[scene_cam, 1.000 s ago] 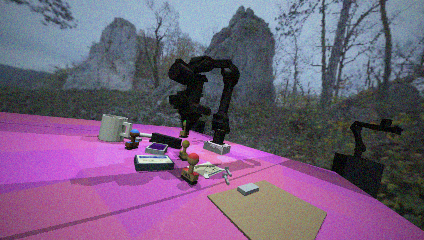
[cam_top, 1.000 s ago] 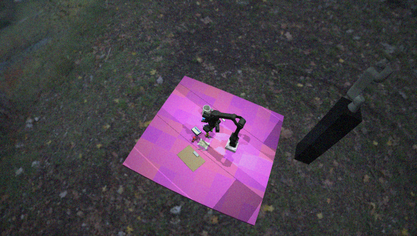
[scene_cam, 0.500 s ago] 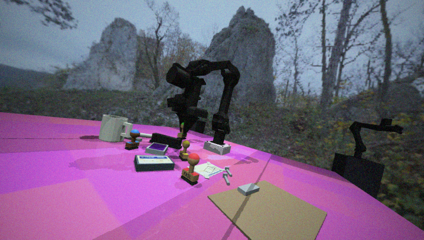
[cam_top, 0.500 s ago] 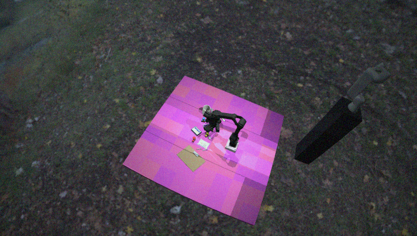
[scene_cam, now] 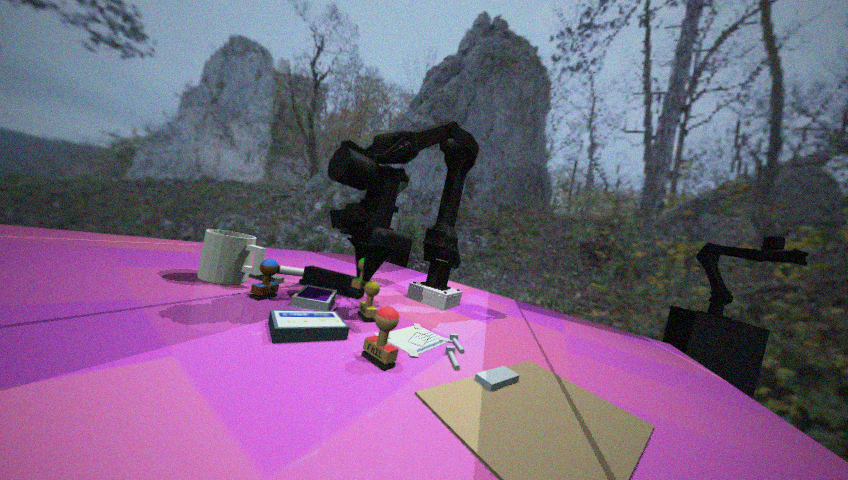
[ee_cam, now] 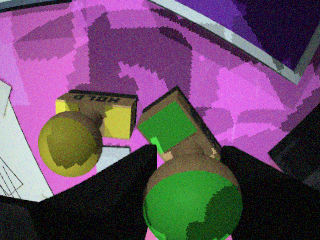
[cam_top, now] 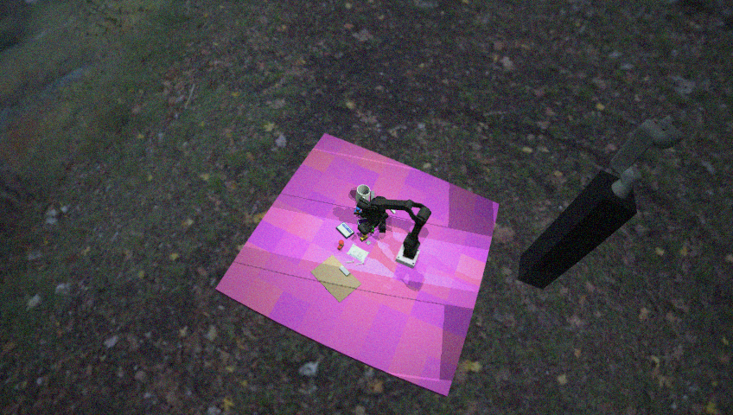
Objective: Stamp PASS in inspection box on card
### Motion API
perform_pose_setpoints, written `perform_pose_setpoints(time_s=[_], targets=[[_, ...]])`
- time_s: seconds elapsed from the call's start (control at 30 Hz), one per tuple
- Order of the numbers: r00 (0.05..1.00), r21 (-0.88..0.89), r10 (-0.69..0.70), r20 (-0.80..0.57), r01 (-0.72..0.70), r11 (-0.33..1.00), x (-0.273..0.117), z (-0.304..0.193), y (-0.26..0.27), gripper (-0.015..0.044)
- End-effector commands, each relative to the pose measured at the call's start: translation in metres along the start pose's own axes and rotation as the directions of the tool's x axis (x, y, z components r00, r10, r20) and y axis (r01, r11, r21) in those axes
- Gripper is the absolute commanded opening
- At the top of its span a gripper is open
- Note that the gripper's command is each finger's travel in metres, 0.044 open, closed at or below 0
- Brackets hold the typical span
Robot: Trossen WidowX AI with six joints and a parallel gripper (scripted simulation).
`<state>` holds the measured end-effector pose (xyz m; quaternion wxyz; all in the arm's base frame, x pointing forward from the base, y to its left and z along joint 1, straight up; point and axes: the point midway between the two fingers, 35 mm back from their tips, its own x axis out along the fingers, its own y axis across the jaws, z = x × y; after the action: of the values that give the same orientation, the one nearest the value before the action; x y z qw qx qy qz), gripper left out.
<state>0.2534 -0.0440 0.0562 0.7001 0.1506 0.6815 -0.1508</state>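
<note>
- Pinching one green-topped stamp in the one tool, right of one purple ink pad.
- Also counted on the counter: three stamps, with one yellow-topped, one red-topped nearer, one blue-topped farther left.
- Lying behind and right of the red-topped one: one white card.
- Standing far left: one mug.

The green-topped, wooden PASS stamp is held beside the open, grey-rimmed purple ink pad, while the white card lies flat near them, its black-outlined box face up.
</note>
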Motion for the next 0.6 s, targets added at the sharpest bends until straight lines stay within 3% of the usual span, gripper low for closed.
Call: perform_pose_setpoints(time_s=[0.0, 0.57], targets=[[1.0, -0.006, 0.001, -0.005, -0.001, 1.0, 0.008, -0.001, 0.0, 0.0], [1.0, -0.006, 0.001, -0.006, -0.001, 1.0, 0.033, -0.003, -0.001, 0.0]])
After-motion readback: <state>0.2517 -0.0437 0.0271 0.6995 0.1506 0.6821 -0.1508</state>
